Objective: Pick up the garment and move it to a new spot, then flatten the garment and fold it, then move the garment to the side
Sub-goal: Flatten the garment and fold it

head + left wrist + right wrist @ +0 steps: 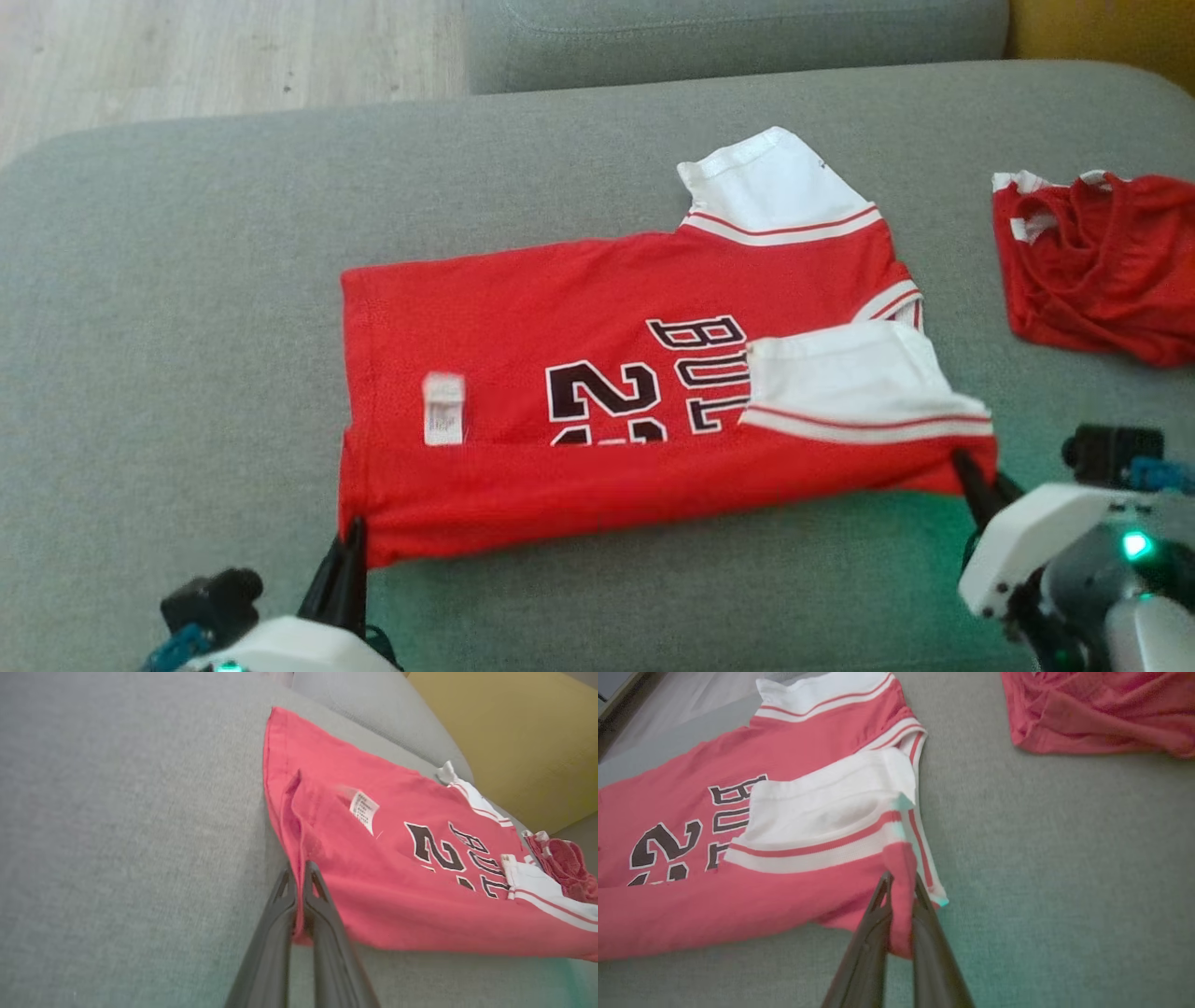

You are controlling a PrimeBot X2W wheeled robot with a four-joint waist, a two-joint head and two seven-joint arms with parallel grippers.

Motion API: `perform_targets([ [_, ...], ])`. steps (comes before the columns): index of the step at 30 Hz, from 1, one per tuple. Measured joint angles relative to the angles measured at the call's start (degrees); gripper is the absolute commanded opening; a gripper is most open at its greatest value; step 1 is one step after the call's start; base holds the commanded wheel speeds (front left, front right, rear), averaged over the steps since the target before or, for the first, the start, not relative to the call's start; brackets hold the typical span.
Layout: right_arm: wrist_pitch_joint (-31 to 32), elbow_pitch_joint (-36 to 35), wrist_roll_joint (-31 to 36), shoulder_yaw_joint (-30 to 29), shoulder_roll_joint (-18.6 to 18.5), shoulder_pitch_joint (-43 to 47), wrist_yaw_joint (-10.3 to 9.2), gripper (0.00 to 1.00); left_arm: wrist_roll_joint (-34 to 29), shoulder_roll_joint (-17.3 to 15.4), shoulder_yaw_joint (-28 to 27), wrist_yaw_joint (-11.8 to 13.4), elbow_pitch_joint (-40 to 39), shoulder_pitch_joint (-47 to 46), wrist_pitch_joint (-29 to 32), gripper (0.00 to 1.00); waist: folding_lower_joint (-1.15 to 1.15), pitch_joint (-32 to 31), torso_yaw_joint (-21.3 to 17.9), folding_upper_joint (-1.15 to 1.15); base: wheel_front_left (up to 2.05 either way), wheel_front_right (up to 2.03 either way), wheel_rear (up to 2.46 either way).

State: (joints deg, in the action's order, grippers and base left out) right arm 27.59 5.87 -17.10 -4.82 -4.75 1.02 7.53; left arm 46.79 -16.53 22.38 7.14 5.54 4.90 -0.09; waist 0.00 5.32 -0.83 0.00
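The grey sofa cushion (187,280) carries the jersey (579,308) mid-seat, its near long edge turned over the front; I judge a lengthwise fold is in hand. The red shorts (1102,271) lie apart, right. My left gripper (353,537) has its jaws pinching the hem corner, my right gripper (962,467) the shoulder corner. Legible: "BUL", "2"; the care tag (443,408) is unreadable.

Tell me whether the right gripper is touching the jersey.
Touching. The right wrist view shows it plainly: the right gripper is shut on a corner of the jersey, with red cloth pinched between its two fingers.
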Motion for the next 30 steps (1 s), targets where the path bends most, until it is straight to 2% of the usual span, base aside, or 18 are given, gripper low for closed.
perform_targets([
  [5, -0.7, 0.5, 0.0, -0.1, 1.3, 1.7, 0.0, 0.0, 0.8, 0.8, 0.0, 0.0, 3.1, 0.2, -0.5, 0.0, 0.01, 0.8, -0.6, 0.0, 0.0, 0.0, 0.0],
  [6, -1.0, 0.7, 0.1, -0.2, 1.5, 2.0, 0.0, 0.34, 0.8, 0.7, 0.0, 0.0, 3.8, 0.2, -0.6, 0.0, 0.01, 0.9, -0.7, 0.0, 0.0, 0.0, 0.0],
  [7, -1.4, 1.1, 0.2, -0.3, 1.7, 2.1, 0.0, 0.34, 0.8, 0.7, 0.0, 0.0, 4.2, 0.2, -0.6, 0.0, 0.0, 1.1, -0.8, 0.0, 0.0, 0.0, 0.0],
  [8, -1.4, 1.1, 0.2, -0.3, 1.7, 2.1, 0.0, 0.64, 0.8, 0.7, 0.0, 0.0, 4.2, 0.2, -0.6, 0.0, 0.0, 1.1, -0.8, 0.0, 0.0, 0.0, 0.0],
  [9, -1.5, 1.3, 0.6, -0.5, 2.0, 2.2, 0.0, 1.0, 0.8, 0.7, -0.1, -0.1, 4.7, 0.1, -0.6, 0.18, 0.01, 1.1, -0.9, 0.0, 0.0, 0.0, 0.0],
  [10, -2.0, 1.5, 0.6, -0.8, 2.2, 2.2, 0.0, 1.0, 0.8, 0.6, -0.1, -0.1, 5.1, 0.1, -0.6, 0.62, 0.01, 1.2, -1.0, 0.0, 0.0, 0.0, 0.0],
  [11, -2.4, 1.5, 0.6, -1.0, 2.2, 2.2, 0.0, 1.0, 0.8, 0.5, -0.1, -0.1, 5.3, 0.1, -0.6, 1.0, 0.01, 1.3, -1.1, 0.0, 0.0, 0.0, 0.0],
  [17, -4.1, 1.1, 0.7, -1.9, 2.2, 2.9, 0.0, 1.0, -0.1, -1.9, -0.4, -0.1, 4.4, -1.3, -0.5, 1.0, 0.0, 1.7, -1.5, 0.0, 0.0, 0.0, 0.0],
  [21, -5.0, -1.3, 2.2, -2.6, 2.2, 3.0, 0.0, 1.0, -2.2, -5.9, -1.5, -0.1, 1.6, -5.7, 0.8, 1.0, 0.0, 2.5, -1.9, 0.0, 0.0, 0.0, 0.0],
  [24, -5.5, -3.5, 2.6, -2.4, 2.3, 1.7, 0.0, 1.0, -4.0, -9.9, -2.2, -0.2, -0.7, -11.6, 3.6, 1.0, 0.0, 3.5, -2.2, 0.0, 0.0, 0.0, 0.0],
  [30, -5.9, -6.5, 3.1, 0.9, 2.0, -6.4, 0.0, 1.0, -5.1, -15.3, -2.1, -3.2, -0.7, -24.4, 12.3, 1.0, 0.01, 6.9, -3.2, 0.0, 0.0, 0.0, 0.0],
])
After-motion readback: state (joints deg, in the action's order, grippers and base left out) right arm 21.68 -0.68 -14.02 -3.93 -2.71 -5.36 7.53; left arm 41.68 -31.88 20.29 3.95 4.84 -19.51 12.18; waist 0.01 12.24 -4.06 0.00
